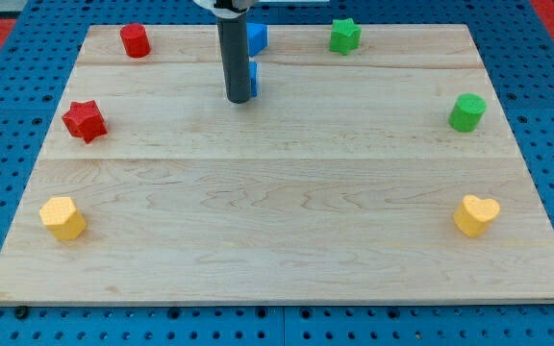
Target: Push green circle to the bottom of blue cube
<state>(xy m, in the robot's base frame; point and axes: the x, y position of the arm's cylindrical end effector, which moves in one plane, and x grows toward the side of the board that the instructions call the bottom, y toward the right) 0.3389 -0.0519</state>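
The green circle [467, 112] stands near the board's right edge, upper part. Two blue blocks lie at the view's top centre, both partly hidden by my rod: one blue block [257, 37] near the top edge and a smaller blue cube [254, 78] just below it. My tip [239, 98] rests on the board, touching or just left of the lower blue cube. The green circle is far to the right of my tip.
A wooden board [277, 240] holds a red cylinder [135, 40] at top left, a red star [85, 120] at left, a green star [344, 36] at top right, a yellow hexagon [62, 218] at bottom left and a yellow heart [475, 215] at bottom right.
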